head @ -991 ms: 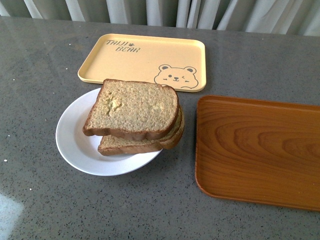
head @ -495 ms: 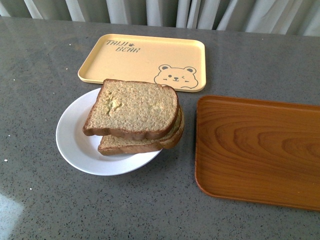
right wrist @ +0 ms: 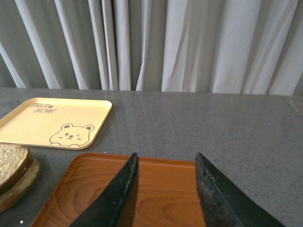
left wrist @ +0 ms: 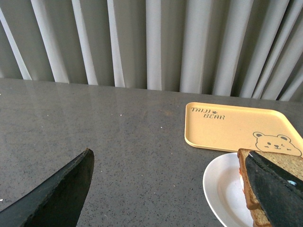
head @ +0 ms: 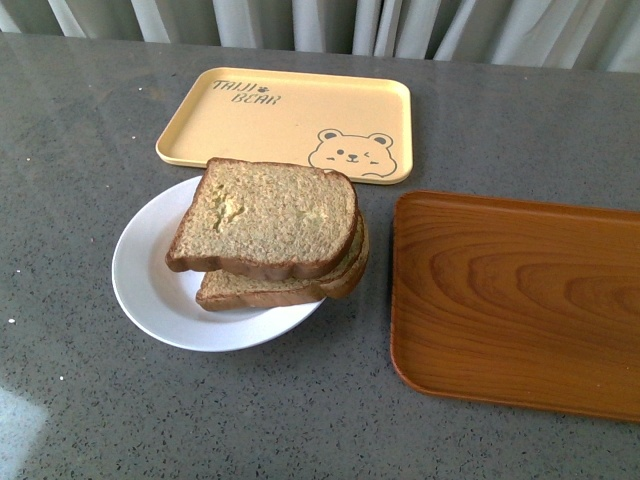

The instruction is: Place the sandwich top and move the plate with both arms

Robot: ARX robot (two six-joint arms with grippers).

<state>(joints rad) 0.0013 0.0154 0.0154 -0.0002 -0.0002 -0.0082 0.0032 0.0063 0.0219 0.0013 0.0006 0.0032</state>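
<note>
The sandwich top, a brown slice with pale dented blotches, lies on a stack of slices on the white plate left of the table's middle. Neither arm shows in the front view. In the left wrist view my left gripper is open wide and empty over bare table, with the plate and the sandwich's edge beside one finger. In the right wrist view my right gripper is open and empty above the brown wooden tray; the sandwich shows at the picture's edge.
A yellow bear-printed tray lies behind the plate. The brown wooden tray lies to the plate's right. Grey curtains hang behind the grey speckled table.
</note>
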